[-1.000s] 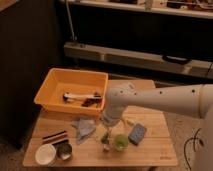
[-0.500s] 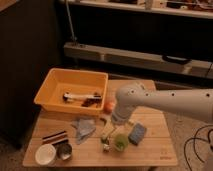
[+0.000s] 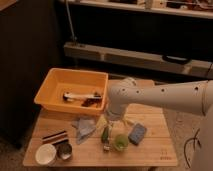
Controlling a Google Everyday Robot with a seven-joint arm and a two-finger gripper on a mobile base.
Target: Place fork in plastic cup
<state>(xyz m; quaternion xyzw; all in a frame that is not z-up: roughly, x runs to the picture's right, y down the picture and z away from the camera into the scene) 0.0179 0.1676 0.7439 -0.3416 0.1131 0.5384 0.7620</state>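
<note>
Arm (image 3: 165, 96): seen reaching in from the right, white, bent down over the middle of the surface; cut off at the right edge.
Pincer (image 3: 114, 118): pointed down just below the rounded wrist, above the surface (image 3: 156, 146), far of the plastic cup and just right of the orange bin. Most of it is swallowed by the wrist and shadow, so whether it is apart, together or clamped on anything cannot be told.
Fork (image 3: 106, 146): only a slim pale sliver is made out, lying on the surface at the near end of the green vegetable, just left of the plastic cup; its outline is hard to follow.
Plastic cup (image 3: 120, 143): upright near the front edge, light green and translucent, between the fork and the blue sponge; its contents cannot be judged.
Green vegetable (image 3: 105, 134): laid lengthwise, far end toward the pincer.
Blue sponge (image 3: 137, 134): just right of the cup, tilted.
Orange bin (image 3: 52, 85): at the far left corner; a white-and-black tool (image 3: 75, 95) is seen inside.
Cloth (image 3: 85, 128): crumpled, blue-grey, near of the bin.
White cup (image 3: 45, 154): at the near left corner, with the dark tin (image 3: 64, 151) touching or just beside it on the right.
</note>
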